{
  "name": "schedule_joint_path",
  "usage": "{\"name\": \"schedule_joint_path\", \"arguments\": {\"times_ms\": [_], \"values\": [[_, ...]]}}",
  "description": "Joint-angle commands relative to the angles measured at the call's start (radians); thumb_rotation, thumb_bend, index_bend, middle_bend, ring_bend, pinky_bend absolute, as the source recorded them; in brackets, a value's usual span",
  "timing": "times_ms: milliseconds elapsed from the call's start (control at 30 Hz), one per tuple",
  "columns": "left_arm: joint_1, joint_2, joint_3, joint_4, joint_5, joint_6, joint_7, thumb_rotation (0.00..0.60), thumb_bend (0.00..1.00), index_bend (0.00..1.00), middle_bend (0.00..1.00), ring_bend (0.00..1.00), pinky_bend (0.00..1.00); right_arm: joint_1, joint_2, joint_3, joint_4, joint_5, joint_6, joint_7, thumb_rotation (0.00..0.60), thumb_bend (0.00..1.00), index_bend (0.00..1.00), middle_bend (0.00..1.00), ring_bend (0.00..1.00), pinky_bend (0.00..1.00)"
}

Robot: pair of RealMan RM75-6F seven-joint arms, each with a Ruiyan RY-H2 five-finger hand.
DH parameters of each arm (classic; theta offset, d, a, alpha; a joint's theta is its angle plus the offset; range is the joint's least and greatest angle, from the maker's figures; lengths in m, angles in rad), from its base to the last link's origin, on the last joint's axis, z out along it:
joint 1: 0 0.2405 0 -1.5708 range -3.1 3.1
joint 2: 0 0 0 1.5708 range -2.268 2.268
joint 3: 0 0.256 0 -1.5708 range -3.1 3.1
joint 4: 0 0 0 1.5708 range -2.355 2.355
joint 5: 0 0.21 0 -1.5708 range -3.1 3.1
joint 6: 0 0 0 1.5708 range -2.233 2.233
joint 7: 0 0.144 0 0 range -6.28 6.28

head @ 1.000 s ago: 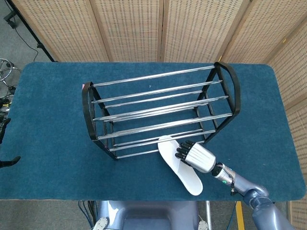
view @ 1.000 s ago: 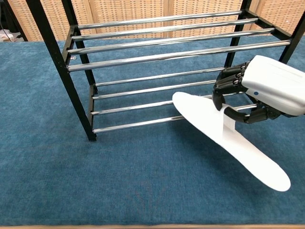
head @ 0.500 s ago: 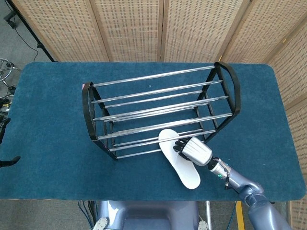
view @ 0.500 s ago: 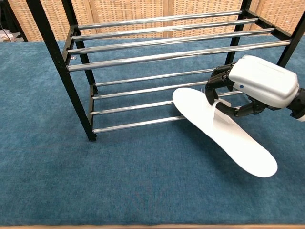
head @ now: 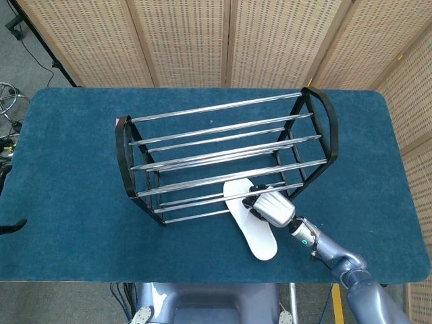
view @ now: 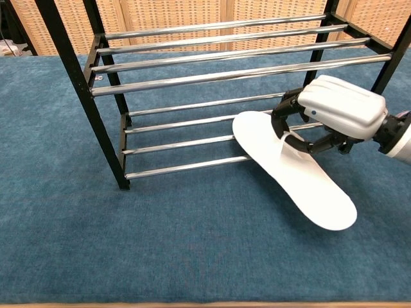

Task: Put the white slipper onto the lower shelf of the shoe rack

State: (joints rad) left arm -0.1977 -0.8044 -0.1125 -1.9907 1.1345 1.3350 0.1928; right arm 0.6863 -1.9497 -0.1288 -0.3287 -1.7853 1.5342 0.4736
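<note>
Fingers of the right hand (view: 337, 115) curl around the strap of the white slipper (view: 292, 170), holding it up off the table. In the head view the same hand (head: 271, 206) sits at the front right of the shoe rack (head: 223, 152), with its grey forearm reaching in from the lower right corner. The left hand's black fingers show at the left edge of the head view.

The slipper (head: 251, 219) is flat-soled and tilted. Its toe end lies over the front chrome bars of the rack's lower shelf (view: 192, 138), while its heel end sticks out toward the robot, above the table surface. Whether the toe actually touches the bars cannot be told.

The rack has black curved end frames and two tiers of long chrome bars running side to side. The upper tier's bars pass just above and behind the hand, and the black right-hand post (view: 316, 67) stands close behind it. Both tiers hold nothing apart from the slipper's toe at the lower one.

The rack stands near the middle of a table covered in blue carpet (head: 74, 202). Behind the table runs a folding screen of perforated tan panels (head: 182, 40).
</note>
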Motion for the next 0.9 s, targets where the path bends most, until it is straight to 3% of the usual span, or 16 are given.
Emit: {"name": "schedule_joint_path", "arguments": {"times_ms": [33, 900], "values": [[-0.001, 0.0, 0.0, 0.001, -0.001, -0.002, 0.001, 0.6, 0.14, 0.0, 0.0, 0.0, 0.04, 0.008, 0.004, 0.006, -0.009, 0.006, -0.011, -0.002, 0.6, 0.52, 0.59, 0.56, 0.44, 0.56], [-0.005, 0.003, 0.001, 0.006, -0.008, -0.016, -0.007, 0.6, 0.14, 0.0, 0.0, 0.0, 0.04, 0.073, -0.006, 0.054, -0.075, 0.059, -0.162, -0.058, 0.6, 0.52, 0.59, 0.56, 0.44, 0.56]]}}
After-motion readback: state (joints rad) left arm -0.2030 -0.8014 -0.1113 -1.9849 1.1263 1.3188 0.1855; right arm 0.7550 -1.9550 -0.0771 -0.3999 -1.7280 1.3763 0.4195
